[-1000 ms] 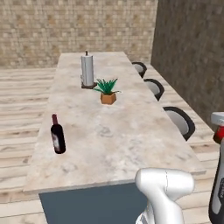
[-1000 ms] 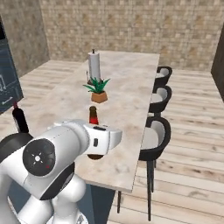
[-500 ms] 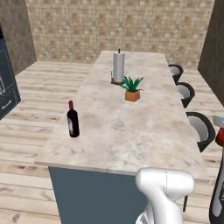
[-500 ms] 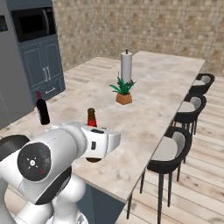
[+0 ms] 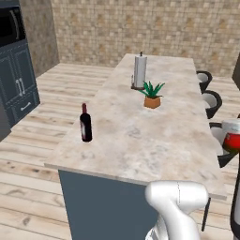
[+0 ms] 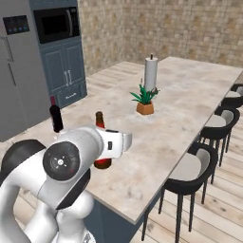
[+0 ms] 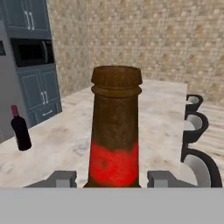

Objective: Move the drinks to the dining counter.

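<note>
I have the gripper (image 7: 113, 178) closed around the beer bottle (image 7: 114, 131), 1 fingertip (image 7: 61, 178) showing on each side of its red label in the hand view, so the jaws are narrowed onto the glass. In the right base view that bottle (image 6: 101, 142) stands upright at the hand, over the near end of the dining counter (image 6: 190, 95); I cannot tell whether its base touches the marble.

The count: 2 bottles in all. The wine bottle (image 5: 85, 123) stands upright on the counter top near its left edge, well apart from the one I hold; it also shows at the left of the hand view (image 7: 19, 129).

Further along the counter I see 1 paper-towel roll (image 5: 139, 71) and 1 potted plant (image 5: 152, 95) just beside it. Along the counter's right side I count 3 black stools (image 6: 197, 168). Past the counter's left side stand the blue cabinets (image 6: 66, 71) with 1 microwave (image 6: 56, 23) set in.
</note>
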Motion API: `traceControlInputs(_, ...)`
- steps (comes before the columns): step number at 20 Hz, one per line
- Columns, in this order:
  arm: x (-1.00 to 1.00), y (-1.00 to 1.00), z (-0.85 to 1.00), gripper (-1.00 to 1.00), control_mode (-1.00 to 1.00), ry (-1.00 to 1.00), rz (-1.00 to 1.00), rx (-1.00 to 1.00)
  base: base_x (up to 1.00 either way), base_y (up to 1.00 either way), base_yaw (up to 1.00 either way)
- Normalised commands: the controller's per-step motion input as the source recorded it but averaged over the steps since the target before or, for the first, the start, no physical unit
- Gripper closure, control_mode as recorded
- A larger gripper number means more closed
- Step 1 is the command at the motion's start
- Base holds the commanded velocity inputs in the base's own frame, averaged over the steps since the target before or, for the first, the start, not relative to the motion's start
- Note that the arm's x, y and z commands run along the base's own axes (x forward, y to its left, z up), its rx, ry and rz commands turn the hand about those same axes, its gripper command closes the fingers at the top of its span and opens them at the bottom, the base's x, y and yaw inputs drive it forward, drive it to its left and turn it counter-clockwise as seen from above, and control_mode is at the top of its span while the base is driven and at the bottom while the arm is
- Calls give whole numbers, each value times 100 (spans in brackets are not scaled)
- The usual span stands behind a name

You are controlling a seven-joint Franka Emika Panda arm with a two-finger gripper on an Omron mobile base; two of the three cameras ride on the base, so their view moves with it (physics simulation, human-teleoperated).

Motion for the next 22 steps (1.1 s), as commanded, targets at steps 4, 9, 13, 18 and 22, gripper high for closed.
traceControlInputs(4, 20, 18, 0, 100, -100, 0, 2, -3, 0, 0, 0)
traceControlInputs(9, 13, 12, -13, 100, -100, -3, 7, 0, 0, 0, 0)
traceControlInputs(13, 19, 0, -22, 100, -100, -1, 30, 0, 0, 0, 0)
traceControlInputs(18, 21, 0, -13, 100, -100, 0, 40, 0, 0, 0, 0)
traceControlInputs(22, 28, 0, -6, 100, -100, 0, 30, 0, 0, 0, 0)
